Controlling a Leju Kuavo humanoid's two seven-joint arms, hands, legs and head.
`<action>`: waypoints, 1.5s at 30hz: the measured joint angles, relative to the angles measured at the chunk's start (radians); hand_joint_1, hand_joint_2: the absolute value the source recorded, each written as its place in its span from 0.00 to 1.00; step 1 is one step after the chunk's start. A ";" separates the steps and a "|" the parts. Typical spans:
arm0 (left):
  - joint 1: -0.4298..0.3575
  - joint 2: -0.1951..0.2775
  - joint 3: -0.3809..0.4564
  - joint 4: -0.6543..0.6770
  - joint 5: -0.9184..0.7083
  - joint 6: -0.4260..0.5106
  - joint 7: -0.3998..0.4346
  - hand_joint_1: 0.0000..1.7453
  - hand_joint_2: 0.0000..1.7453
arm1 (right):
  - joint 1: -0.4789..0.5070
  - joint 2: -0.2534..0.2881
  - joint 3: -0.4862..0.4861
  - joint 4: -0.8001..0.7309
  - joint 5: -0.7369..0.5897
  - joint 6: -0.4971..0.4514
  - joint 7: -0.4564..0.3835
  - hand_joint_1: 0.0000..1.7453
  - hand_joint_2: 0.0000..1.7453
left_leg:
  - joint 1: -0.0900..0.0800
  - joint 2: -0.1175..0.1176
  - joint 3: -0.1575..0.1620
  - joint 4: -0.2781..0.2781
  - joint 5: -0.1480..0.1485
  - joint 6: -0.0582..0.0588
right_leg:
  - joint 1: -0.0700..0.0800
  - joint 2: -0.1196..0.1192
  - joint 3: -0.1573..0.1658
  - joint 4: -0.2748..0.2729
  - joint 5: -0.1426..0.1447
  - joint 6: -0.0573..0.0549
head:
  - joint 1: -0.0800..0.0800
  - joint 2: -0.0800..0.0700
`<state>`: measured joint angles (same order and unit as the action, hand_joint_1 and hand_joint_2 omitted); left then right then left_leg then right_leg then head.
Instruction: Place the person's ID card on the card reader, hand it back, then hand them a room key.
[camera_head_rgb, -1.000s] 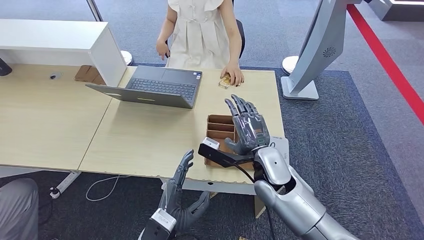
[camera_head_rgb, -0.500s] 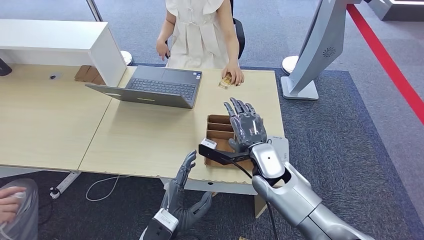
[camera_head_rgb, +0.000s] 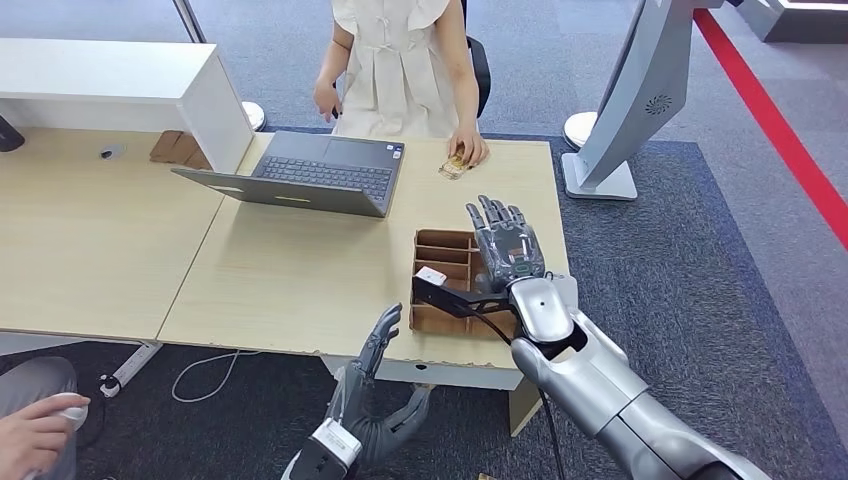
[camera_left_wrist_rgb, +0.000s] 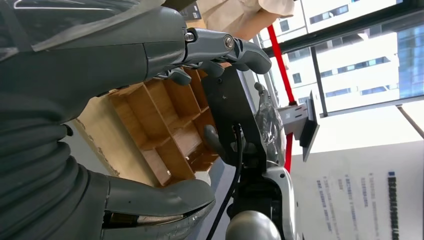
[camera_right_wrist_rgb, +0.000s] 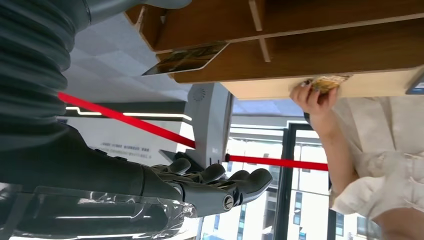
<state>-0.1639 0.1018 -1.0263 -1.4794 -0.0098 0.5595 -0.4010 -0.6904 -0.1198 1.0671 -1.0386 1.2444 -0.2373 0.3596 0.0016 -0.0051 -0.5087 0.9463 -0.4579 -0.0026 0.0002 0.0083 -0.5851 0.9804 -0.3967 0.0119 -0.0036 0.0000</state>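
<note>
A person in a white dress sits at the far side of the wooden table (camera_head_rgb: 300, 270), one hand (camera_head_rgb: 468, 148) resting on a small yellowish card (camera_head_rgb: 452, 163) near the far edge. The same card (camera_right_wrist_rgb: 325, 82) shows in the right wrist view, held in their fingers. My right hand (camera_head_rgb: 507, 245) hovers flat and open, fingers straight, over the right side of a wooden divided box (camera_head_rgb: 440, 262). A card (camera_right_wrist_rgb: 185, 59) leans inside one compartment of the box (camera_right_wrist_rgb: 300, 60). My left hand (camera_head_rgb: 378, 400) is open above the table's height, by its near edge, holding nothing; its fingers (camera_left_wrist_rgb: 220, 47) are spread.
An open grey laptop (camera_head_rgb: 310, 175) stands left of the box. A white cabinet (camera_head_rgb: 120, 85) sits on the table's far left. A grey stand (camera_head_rgb: 625, 110) rises on the carpet to the right. Another person's hand (camera_head_rgb: 35, 435) shows at the lower left.
My right hand has moved forward and a little right over the box. The seated person's hand drew back slightly with the card. A second person's hand came in at the lower left.
</note>
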 joint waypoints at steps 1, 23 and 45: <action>0.000 0.000 0.000 0.000 0.000 -0.007 -0.001 0.00 1.00 | -0.002 -0.006 0.000 0.006 -0.006 0.002 0.007 0.00 1.00 | 0.000 0.000 0.000 0.000 0.000 0.000 | 0.000 0.000 0.000 0.000 0.000 0.000 | 0.000 0.000; -0.003 -0.001 -0.004 0.010 0.010 -0.022 -0.015 0.00 1.00 | -0.013 -0.121 -0.025 0.087 -0.028 0.033 0.097 0.00 1.00 | 0.000 0.000 0.000 0.000 0.000 0.000 | 0.000 0.000 0.000 0.000 0.000 0.000 | 0.000 0.000; -0.018 -0.010 -0.018 0.033 0.019 -0.036 -0.032 0.00 1.00 | -0.011 -0.092 -0.036 0.039 -0.032 -0.050 0.029 0.00 1.00 | 0.000 0.000 0.000 0.000 0.000 0.000 | 0.000 0.000 0.000 0.000 0.000 0.000 | 0.000 0.000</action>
<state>-0.1817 0.0919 -1.0441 -1.4461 0.0092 0.5232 -0.4333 -0.7017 -0.2123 1.0309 -0.9996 1.2123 -0.2869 0.3883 0.0017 -0.0050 -0.5088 0.9465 -0.4579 -0.0025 0.0002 0.0083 -0.5852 0.9805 -0.3965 0.0120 -0.0037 0.0000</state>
